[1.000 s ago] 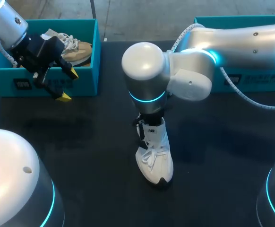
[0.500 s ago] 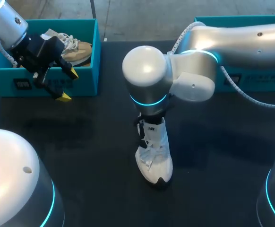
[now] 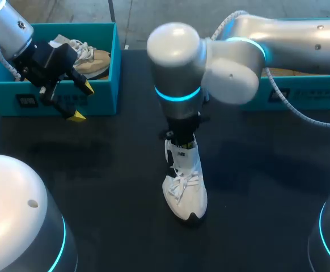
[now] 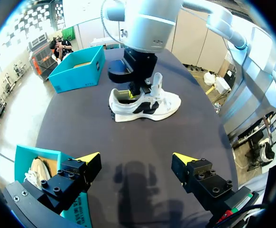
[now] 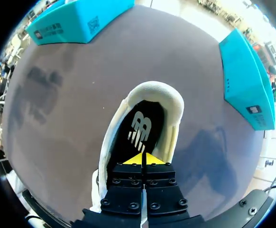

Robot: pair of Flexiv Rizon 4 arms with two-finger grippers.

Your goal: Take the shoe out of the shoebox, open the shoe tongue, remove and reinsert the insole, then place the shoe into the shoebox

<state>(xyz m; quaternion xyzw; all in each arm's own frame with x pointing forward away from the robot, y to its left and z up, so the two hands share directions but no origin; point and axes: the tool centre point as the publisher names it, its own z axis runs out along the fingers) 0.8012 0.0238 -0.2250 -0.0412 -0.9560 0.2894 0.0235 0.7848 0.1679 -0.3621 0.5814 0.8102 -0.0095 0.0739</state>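
Shoe (image 3: 185, 187) is sitting in the middle of the table (image 3: 97, 170), clear of both shoeboxes (image 3: 104, 99). Right arm (image 3: 290, 39) is rising, right gripper (image 5: 142, 159) fingers together over the insole (image 5: 140, 130), which is lying flat and is likely reseated. Left gripper (image 4: 135, 157) is hanging with fingers wide apart.

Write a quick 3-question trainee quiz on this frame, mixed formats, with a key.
1. True or false: the left gripper is open and holds nothing.
2. Where is the white shoe?
A) inside a shoebox
B) standing on its sole on the table, outside both boxes
C) lifted clear of the table
3. Fill in: the right gripper is shut, with its yellow tips inside the shoe's opening, just above the ____.

Key: 1 true; 2 B; 3 insole
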